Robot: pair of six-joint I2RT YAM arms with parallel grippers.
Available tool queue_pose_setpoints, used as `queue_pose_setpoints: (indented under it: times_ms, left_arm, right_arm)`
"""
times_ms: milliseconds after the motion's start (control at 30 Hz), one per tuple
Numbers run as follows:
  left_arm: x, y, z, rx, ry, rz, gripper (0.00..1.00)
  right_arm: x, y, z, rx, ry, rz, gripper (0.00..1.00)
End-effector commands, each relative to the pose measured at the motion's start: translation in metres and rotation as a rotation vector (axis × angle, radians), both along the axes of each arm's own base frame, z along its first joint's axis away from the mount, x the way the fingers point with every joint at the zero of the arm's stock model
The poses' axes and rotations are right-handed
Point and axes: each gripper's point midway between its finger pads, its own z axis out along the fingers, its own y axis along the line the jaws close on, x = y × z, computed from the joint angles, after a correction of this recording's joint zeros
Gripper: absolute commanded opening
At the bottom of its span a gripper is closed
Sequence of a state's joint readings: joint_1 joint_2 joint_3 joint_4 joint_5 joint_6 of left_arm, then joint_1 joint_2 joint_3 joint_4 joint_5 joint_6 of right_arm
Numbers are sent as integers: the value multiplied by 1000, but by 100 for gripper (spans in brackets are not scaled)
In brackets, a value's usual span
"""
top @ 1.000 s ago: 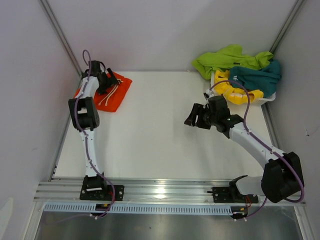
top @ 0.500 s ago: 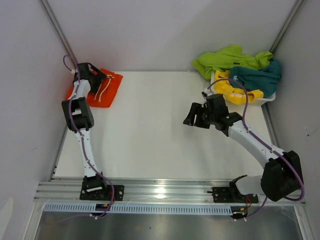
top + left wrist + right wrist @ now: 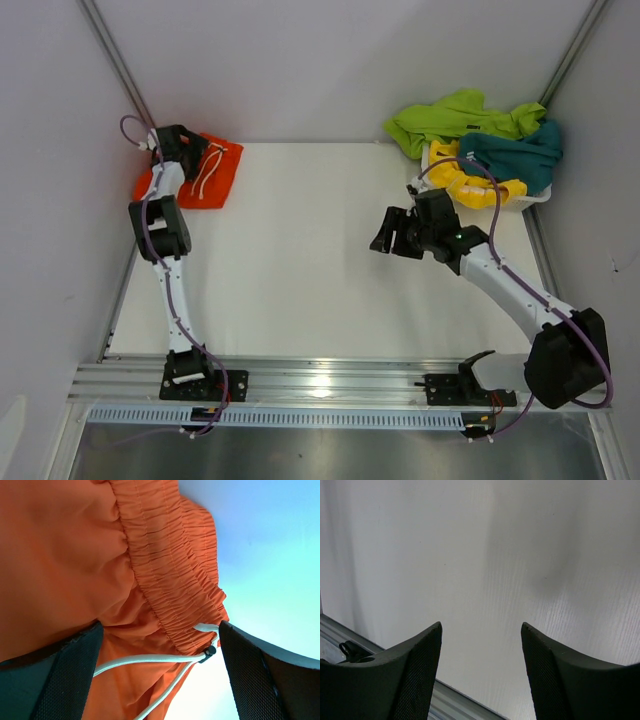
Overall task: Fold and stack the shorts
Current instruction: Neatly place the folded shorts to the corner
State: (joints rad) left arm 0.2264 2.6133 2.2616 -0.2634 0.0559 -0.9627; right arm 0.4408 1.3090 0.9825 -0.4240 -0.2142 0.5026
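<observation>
The orange shorts (image 3: 208,176) lie folded in the far corner of the table, well apart from the white basket (image 3: 537,196) and across from it. The left gripper (image 3: 160,672) hangs just over them with jaws spread wide, released, its fingers either side of the waistband (image 3: 170,565) and white drawstring (image 3: 150,658). That looks like the first pair set down to start the stack. In and over the basket are the yellow shorts (image 3: 465,182), teal shorts (image 3: 520,155) and lime green shorts (image 3: 455,115). The right gripper (image 3: 481,650) hovers near the basket, parted and grasping nothing. Next, I'd guess, it must reach in and draw one pair out.
</observation>
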Motion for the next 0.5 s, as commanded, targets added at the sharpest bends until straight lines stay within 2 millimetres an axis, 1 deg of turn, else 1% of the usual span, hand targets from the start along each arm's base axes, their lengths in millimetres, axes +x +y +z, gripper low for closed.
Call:
queue_pose_setpoints:
  times_ms: [0,33,67,133,167,200,233,267,300,333,367,400,433,467]
  left_arm:
    - [13,2,-2,-8,-52,33,99]
    - [15,-2,3,-5,-64,21,99]
    - [16,-4,12,5,-79,12,99]
    - [14,-11,39,53,-99,-7,99]
    - [12,-9,52,75,-112,-3,99]
    - [8,-10,78,102,-141,-14,99]
    - [5,-12,88,112,-146,-22,99]
    - [-1,-13,94,117,-139,-29,99]
    - [-6,-15,124,130,-173,-40,99]
    - [-17,-19,116,121,-133,-51,99]
    - [-24,-22,121,120,-131,-61,99]
    - [-32,-29,156,122,-180,-80,99]
    - [-45,-32,140,109,-134,-88,99]
    - [-52,-36,149,108,-143,-97,99]
  right_arm:
    - [6,-7,33,8,-91,-25,67]
    - [6,-9,37,8,-108,-33,68]
    - [8,-12,40,6,-120,-38,69]
    - [14,-16,51,11,-155,-47,70]
    - [17,-17,55,12,-166,-48,72]
    - [20,-18,61,21,-177,-46,72]
    - [25,-19,73,19,-205,-41,73]
    - [31,-24,77,11,-211,-53,74]
    - [33,-27,81,0,-213,-59,76]
    - [38,-31,88,-1,-227,-66,77]
    - [48,-37,100,-4,-253,-84,79]
    - [52,-42,106,-4,-258,-96,80]
    - [58,-45,121,6,-286,-109,82]
    - [62,-50,125,9,-292,-123,84]
